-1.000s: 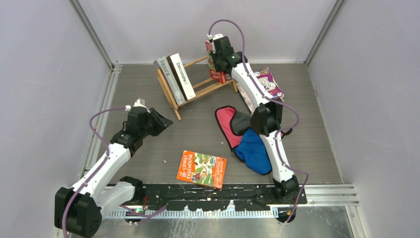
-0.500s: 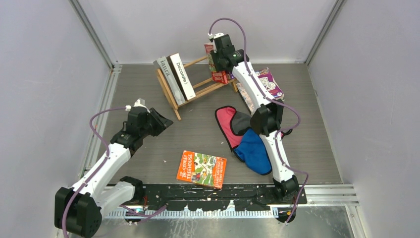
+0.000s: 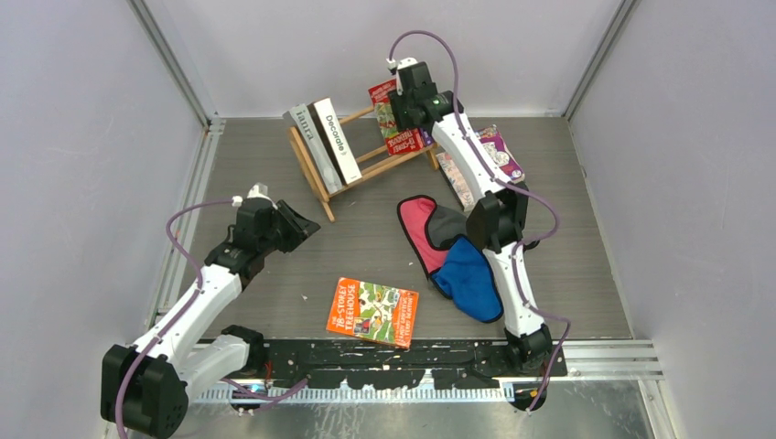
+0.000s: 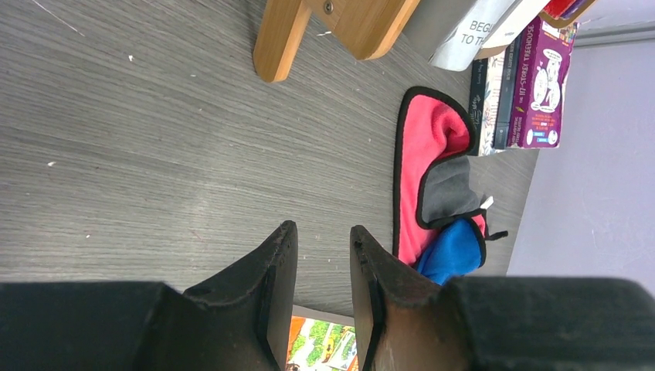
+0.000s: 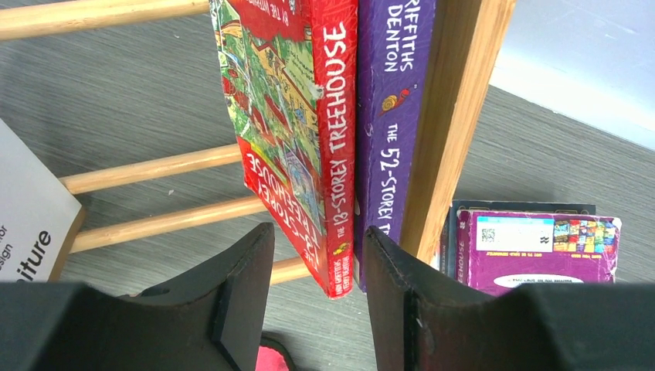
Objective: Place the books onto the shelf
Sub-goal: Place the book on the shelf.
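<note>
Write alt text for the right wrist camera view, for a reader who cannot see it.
A red Treehouse paperback stands in the wooden shelf beside a purple book against the end piece, with the right gripper open around the red book's lower corner. Another purple paperback lies flat beyond it.

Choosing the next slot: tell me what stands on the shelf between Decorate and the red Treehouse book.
Nothing: the top view shows only bare slats of the shelf between Decorate and the red Treehouse book.

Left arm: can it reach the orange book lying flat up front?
Probably yes: the orange book lies flat in the open, close to the left claw, whose jaws are empty; nothing stands between them.
</note>
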You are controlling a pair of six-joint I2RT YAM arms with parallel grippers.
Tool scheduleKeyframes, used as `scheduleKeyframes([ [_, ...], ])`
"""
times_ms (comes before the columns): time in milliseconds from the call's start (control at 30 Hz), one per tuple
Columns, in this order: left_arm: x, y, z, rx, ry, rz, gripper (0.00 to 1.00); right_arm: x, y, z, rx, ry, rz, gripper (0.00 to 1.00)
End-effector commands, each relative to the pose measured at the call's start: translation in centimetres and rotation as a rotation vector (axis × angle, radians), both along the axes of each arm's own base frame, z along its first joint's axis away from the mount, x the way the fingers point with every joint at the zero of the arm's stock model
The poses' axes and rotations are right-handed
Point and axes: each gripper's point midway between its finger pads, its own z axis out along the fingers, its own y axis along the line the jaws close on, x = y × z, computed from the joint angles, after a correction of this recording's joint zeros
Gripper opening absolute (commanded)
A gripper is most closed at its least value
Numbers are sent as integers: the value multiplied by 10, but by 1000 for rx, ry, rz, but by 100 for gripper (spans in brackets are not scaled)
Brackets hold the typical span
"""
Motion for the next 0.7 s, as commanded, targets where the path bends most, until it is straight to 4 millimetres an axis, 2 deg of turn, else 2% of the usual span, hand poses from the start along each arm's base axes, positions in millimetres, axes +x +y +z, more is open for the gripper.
scheduleKeyframes([
  [0, 5, -2, 15, -24, -64, -7, 32, -9, 5, 87, 68, -183, 9, 52],
  [167, 3, 2, 20, -12, -81, -1, 32, -22, 10, 107, 69, -225, 16, 51],
  [333, -4, 0, 20, -7, -76, -28, 32, -43, 13, 125, 84, -247, 15, 52],
  [467, -12, -7, 12, -10, -50, -92, 34, -69, 15, 127, 98, -250, 3, 54],
  [667, -33, -26, -3, -15, 26, -277, 34, -124, 25, 114, 78, -232, 5, 56],
])
